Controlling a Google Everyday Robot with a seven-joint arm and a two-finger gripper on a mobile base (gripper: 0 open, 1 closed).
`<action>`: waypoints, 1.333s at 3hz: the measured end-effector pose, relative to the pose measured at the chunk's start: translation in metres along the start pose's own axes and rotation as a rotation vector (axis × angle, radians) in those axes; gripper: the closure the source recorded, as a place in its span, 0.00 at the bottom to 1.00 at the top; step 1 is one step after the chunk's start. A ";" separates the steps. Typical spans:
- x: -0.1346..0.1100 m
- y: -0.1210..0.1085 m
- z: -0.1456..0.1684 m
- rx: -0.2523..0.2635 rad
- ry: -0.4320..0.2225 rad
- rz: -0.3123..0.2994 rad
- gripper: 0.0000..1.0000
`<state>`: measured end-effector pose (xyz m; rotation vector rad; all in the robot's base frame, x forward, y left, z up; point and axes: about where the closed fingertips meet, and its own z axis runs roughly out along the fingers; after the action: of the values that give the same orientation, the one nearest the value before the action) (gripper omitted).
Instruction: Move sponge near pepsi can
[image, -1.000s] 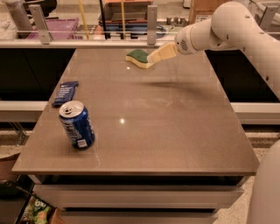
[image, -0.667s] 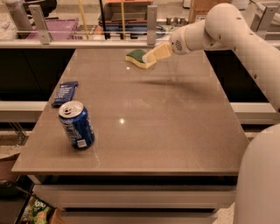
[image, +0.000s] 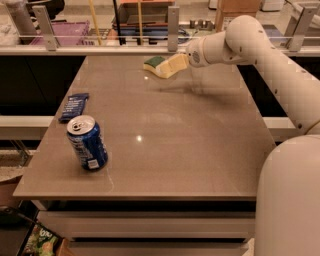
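In the camera view we see the gripper (image: 169, 66) over the far side of the table (image: 200, 145), at the end of the white arm (image: 250, 42) that reaches in from the right. It is open by the sponge (image: 154, 62), which shows its green top and rests on the surface. The pepsi can (image: 88, 143) stands near the front left corner, well apart from the sponge. A dark blue packet (image: 74, 106) lies flat by the left edge, behind the can.
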<state>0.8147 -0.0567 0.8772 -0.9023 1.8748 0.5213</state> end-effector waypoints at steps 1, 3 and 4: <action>0.005 0.004 0.019 -0.023 -0.013 0.026 0.00; 0.021 0.007 0.049 -0.039 0.007 0.054 0.00; 0.025 0.006 0.053 -0.038 0.009 0.060 0.00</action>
<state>0.8343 -0.0262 0.8303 -0.8765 1.9102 0.5926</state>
